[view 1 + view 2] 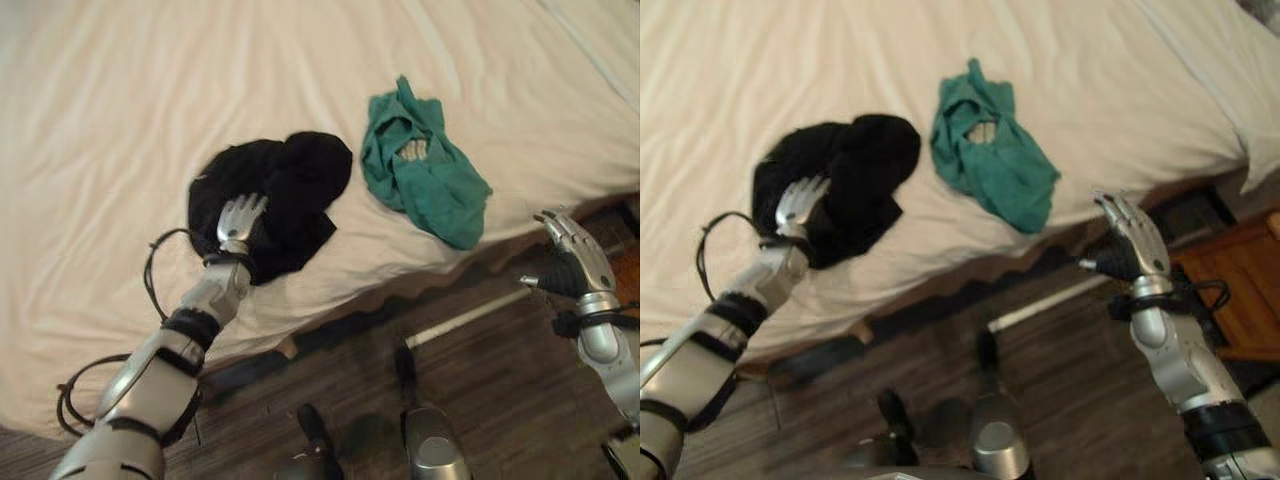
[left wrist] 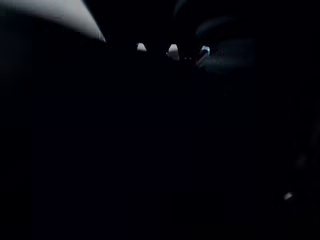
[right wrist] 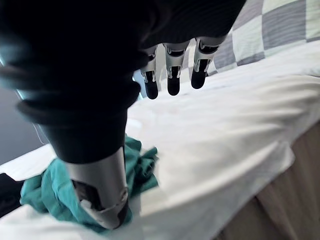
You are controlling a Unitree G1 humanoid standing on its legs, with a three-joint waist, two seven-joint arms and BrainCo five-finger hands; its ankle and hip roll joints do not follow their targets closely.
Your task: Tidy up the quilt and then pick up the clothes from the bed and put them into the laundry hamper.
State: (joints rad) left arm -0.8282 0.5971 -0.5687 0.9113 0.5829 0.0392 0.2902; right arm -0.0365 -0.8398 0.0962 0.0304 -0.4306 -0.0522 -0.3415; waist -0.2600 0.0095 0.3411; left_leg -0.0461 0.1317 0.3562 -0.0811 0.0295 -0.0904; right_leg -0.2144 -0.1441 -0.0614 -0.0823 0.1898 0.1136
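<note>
As my left robot hand lies on the near edge of the black garment, fingers straight and not yet closed, the grasp should gather a thick fold before lifting, lest the limp cloth slip free. My right robot hand hangs spread and empty off the bed's edge. Beyond, the teal garment lies crumpled, soft and creased, close beside the black one, on the wrinkled cream quilt.
</note>
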